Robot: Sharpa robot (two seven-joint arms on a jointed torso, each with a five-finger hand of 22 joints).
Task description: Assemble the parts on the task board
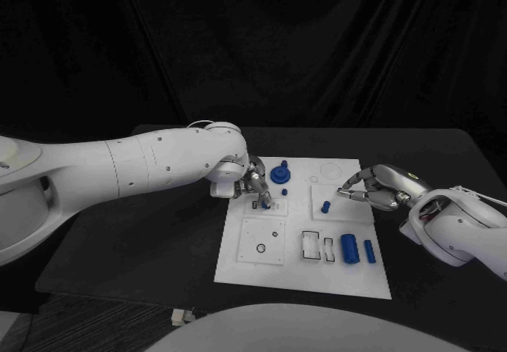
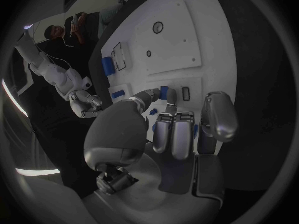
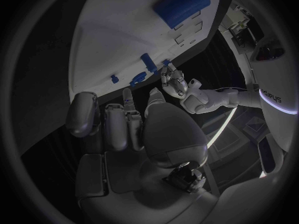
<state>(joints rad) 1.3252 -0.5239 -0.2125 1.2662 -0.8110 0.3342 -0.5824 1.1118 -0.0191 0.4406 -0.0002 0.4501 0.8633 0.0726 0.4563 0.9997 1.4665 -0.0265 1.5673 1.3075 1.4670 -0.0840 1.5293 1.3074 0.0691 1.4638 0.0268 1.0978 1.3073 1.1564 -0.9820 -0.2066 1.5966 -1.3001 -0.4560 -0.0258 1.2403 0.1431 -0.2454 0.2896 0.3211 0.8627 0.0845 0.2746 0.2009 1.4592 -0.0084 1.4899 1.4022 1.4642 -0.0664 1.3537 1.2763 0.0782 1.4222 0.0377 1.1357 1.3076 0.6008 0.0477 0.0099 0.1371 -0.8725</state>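
The white task board (image 1: 301, 275) lies mid-table. My left hand (image 1: 253, 185) hovers over the board's far left corner, thumb and a finger pinching a small blue part (image 1: 264, 196), which also appears at the fingertips in the left wrist view (image 2: 164, 91). Just beyond it stands a blue round part (image 1: 280, 174). My right hand (image 1: 370, 192) hangs over the board's far right side with bent fingers and nothing in them, a short way from a blue part (image 1: 327, 207) standing in the board. Two blue cylinders (image 1: 349, 248) lie in the near right area.
A small square plate with a hole (image 1: 261, 242) sits in the board's near left, with rectangular slots (image 1: 311, 246) beside it. The black table (image 1: 148, 242) stretches round the board. Some small pale objects (image 1: 182, 317) lie at the table's front edge.
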